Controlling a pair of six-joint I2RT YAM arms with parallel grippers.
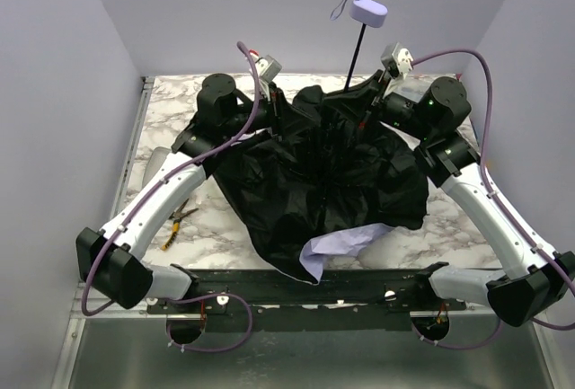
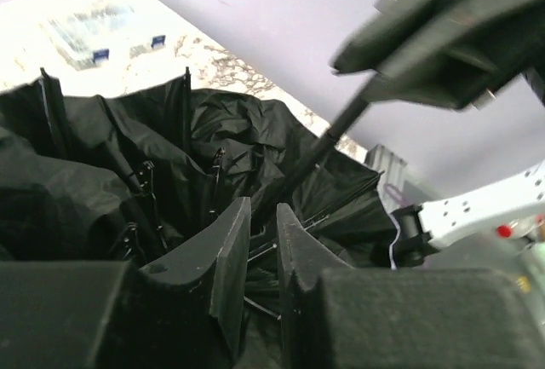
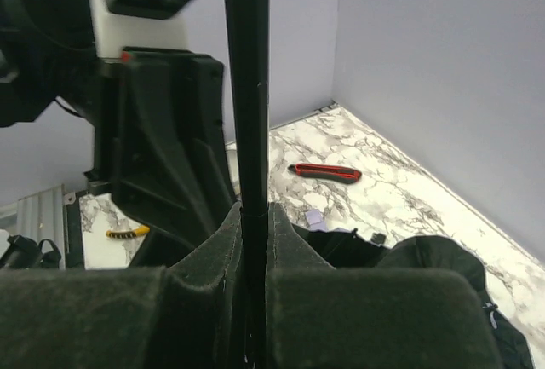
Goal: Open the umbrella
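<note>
pinching the shaft, the right gripper should brace it while the left gripper, fingers narrow among the ribs and holding i can't tell what, slides straight along it, the umbrella held lining-up over mid-desk, handle up in the air.

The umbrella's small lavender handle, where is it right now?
In the top view the handle sticks up right of centre, above the black canopy, atop the thin black shaft that the right gripper clamps.

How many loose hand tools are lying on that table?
2: yellow-handled pliers beside the left arm, and a red-and-black utility knife on the marble tabletop, seen from the right wrist. The umbrella may hide more.
</note>
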